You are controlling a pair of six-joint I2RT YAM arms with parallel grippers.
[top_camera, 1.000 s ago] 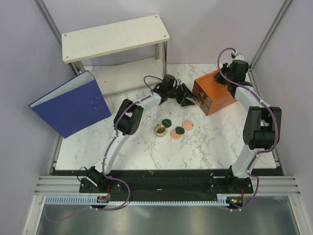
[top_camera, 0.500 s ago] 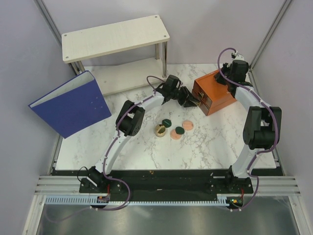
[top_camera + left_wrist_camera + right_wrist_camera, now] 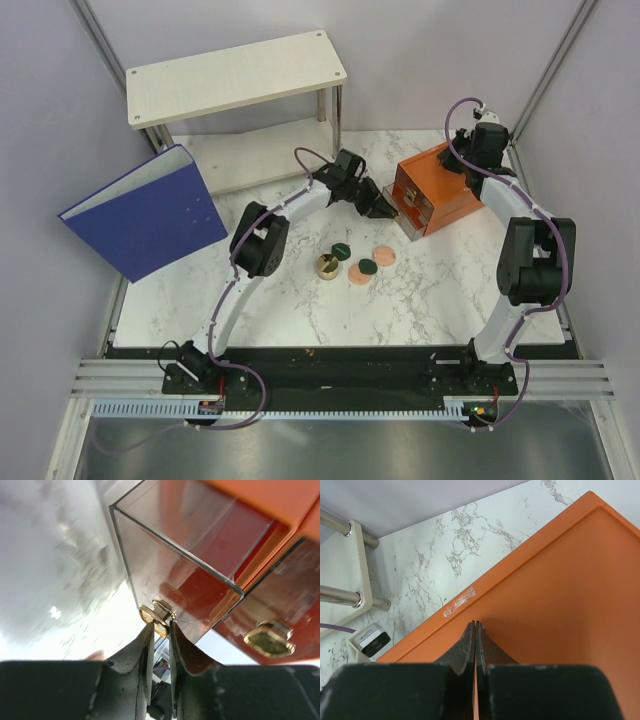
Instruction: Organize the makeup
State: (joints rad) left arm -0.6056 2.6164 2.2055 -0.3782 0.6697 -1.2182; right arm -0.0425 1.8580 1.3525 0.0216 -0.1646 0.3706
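Note:
The makeup on the marble is a round gold jar (image 3: 327,265), two dark green discs (image 3: 341,249) (image 3: 367,267) and two peach-pink discs (image 3: 384,255) (image 3: 357,277). The beige and clear bottles are out of view. My left gripper (image 3: 385,208) (image 3: 160,625) is shut on the gold knob (image 3: 156,615) of a clear drawer (image 3: 175,545), which is partly out of the orange box (image 3: 435,188). My right gripper (image 3: 465,165) (image 3: 475,623) is shut and empty, tips on the box's orange top (image 3: 560,605).
A second drawer with its own gold knob (image 3: 269,639) sits beside the open one. A big blue binder (image 3: 145,215) leans at the left. A white two-level shelf (image 3: 235,75) stands at the back. Grey walls close in on both sides.
My left gripper has drawn back to the left with the knob, and the clear drawer has slid a little out of the orange box. The right arm has not moved.

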